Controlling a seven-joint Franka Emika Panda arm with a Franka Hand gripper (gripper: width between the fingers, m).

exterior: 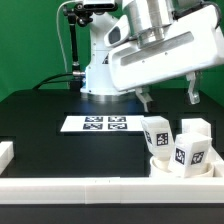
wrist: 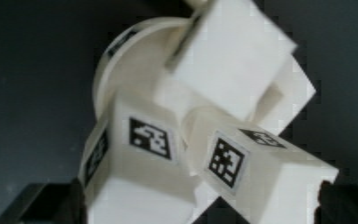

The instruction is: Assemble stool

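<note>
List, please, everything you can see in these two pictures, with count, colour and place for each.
seat: one, white, round, near the front rail toward the exterior view's right, mostly hidden by the legs.
legs: at least three, white blocks with black-and-white tags, standing on the seat.
marker board: one, flat white strip with tags, mid-table.
border rails: white, along the table's front edge and the exterior view's left.
table: one, black.
gripper: one, two dark fingers, open and empty, hanging above the stool parts.

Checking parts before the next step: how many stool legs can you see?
3, clustered on the round seat at the exterior view's right: one leg behind-left, one behind-right, one in front. Others may be hidden.
</note>
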